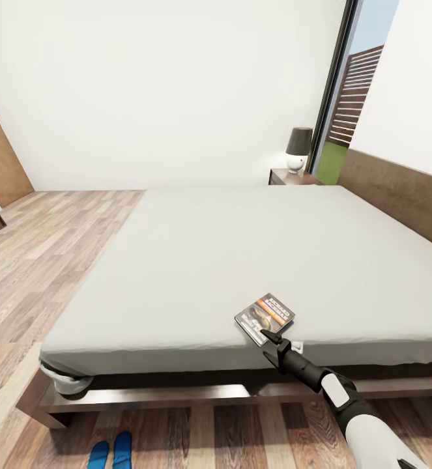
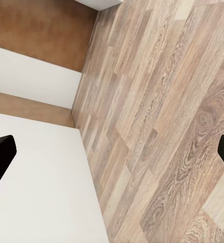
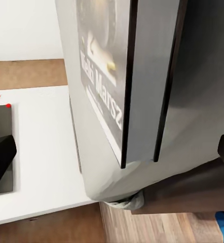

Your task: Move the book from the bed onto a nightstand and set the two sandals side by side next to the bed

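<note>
Sandals (image 1: 111,451), two, lie on the floor; one book (image 1: 265,316) lies on the bed (image 1: 242,260) between the right gripper's (image 1: 268,337) parted jaws.

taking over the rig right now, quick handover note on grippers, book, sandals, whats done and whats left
Right gripper: jaws open, at the near edge of the book, not gripping.
Left gripper: jaws open, empty, over floor.
Book lies on the bed near its foot edge.
Sandals lie together on the floor by the bed's foot.
Nightstand with lamp stands beyond the bed.
Left: grasp book, carry to nightstand, check sandals.
</note>
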### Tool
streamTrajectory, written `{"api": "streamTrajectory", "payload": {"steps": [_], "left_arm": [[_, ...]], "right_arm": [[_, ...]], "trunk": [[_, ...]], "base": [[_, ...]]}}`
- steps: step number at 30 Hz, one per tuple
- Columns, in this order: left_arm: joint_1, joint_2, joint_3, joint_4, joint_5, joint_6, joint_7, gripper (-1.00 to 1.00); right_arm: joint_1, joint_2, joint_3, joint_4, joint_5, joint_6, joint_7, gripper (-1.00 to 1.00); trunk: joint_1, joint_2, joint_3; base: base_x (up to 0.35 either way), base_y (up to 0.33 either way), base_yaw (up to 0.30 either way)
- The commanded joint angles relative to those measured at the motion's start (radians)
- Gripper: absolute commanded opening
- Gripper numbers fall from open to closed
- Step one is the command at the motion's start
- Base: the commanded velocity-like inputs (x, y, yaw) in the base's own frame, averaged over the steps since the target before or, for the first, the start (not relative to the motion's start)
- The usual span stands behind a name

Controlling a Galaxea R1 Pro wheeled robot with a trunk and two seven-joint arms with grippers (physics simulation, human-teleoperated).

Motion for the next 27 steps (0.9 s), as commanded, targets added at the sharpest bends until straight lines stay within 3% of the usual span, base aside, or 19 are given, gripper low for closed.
{"api": "streamTrajectory", "payload": {"steps": [1, 27], "left_arm": [[0.0, 0.0, 0.0, -0.001, 0.009, -0.003, 0.001, 1.0], [0.0, 0.0, 0.0, -0.001, 0.009, -0.004, 0.001, 1.0]], "right_arm": [[-0.001, 0.0, -0.004, 0.0, -0.001, 0.006, 0.002, 1.0], [-0.001, 0.005, -0.003, 0.0, 0.0, 0.004, 0.002, 1.0]], "trunk": [[0.0, 0.0, -0.001], [0.0, 0.0, -0.001]], "base": [[0.0, 0.0, 0.0], [0.0, 0.0, 0.0]]}}
